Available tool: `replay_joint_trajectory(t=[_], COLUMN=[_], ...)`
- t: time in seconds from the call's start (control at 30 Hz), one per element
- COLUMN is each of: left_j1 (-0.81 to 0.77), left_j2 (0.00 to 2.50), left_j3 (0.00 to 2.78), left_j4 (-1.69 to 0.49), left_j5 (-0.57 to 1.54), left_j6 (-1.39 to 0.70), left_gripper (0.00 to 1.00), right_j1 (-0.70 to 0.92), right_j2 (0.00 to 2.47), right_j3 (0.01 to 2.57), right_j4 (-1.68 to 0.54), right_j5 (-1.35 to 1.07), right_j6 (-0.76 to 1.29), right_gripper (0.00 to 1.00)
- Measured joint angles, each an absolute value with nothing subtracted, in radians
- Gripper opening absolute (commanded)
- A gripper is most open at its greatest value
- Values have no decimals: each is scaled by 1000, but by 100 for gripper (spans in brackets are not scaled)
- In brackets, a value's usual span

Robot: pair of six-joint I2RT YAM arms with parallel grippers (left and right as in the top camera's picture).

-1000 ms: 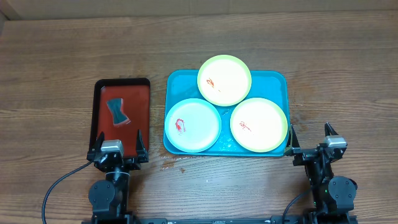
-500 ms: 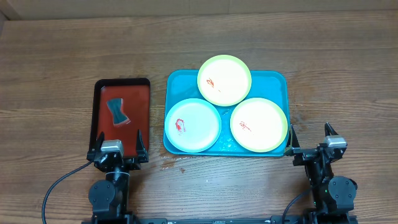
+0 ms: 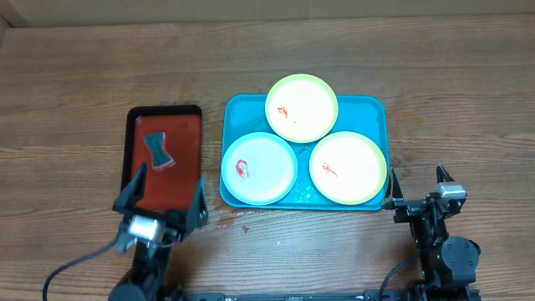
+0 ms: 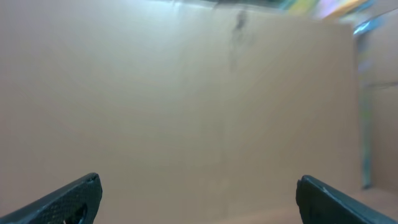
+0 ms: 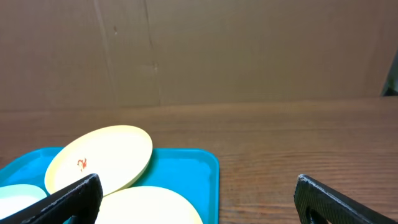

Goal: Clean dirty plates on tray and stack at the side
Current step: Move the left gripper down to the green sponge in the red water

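The bright blue tray (image 3: 368, 109) lies mid-table and holds three dirty plates with red smears: a yellow-green plate (image 3: 302, 108) at the back, a light blue plate (image 3: 259, 168) front left, a yellow-green plate (image 3: 348, 168) front right. My left gripper (image 3: 161, 194) is open and empty, raised over the near end of the dark red tray (image 3: 164, 154); its wrist view shows only a blurred brown wall between the fingers (image 4: 198, 196). My right gripper (image 3: 416, 186) is open and empty at the table's front, right of the blue tray (image 5: 199, 162).
A dark grey sponge (image 3: 157, 149) lies on the black-rimmed dark red tray at the left. A small wet patch (image 3: 232, 219) marks the wood in front of the blue tray. A cardboard wall (image 5: 249, 50) stands behind the table.
My left arm has lifted and tilted upward, its fingers now over the near end of the dark red tray. The right arm and the plates have not moved.
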State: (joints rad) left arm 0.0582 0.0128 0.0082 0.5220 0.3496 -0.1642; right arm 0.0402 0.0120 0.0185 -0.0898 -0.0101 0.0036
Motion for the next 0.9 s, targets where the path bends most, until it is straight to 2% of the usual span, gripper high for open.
replay_joint_trajectory(t=[0.07, 0.17, 0.33, 0.5, 0.73, 0.9], left_j1=[59, 59, 59, 59, 59, 59], left_j2=[12, 12, 75, 362, 717, 955], left_j3=[9, 34, 249, 590, 865, 1085], left_j4=[570, 526, 127, -245, -387, -680], left_j5=[386, 418, 357, 253, 274, 120], left_j6=[-184, -209, -197, -107, -36, -95], left_gripper=[100, 100, 100, 100, 100, 100], right_j1=[40, 40, 40, 40, 40, 40], right_j2=[12, 12, 12, 12, 12, 12], right_j3=[19, 19, 19, 19, 19, 19], right_j4=[-90, -91, -89, -90, -90, -90], right_j5=[-10, -10, -10, -10, -10, -10], right_j6=[4, 4, 4, 4, 4, 4], right_gripper=[100, 100, 100, 100, 100, 100])
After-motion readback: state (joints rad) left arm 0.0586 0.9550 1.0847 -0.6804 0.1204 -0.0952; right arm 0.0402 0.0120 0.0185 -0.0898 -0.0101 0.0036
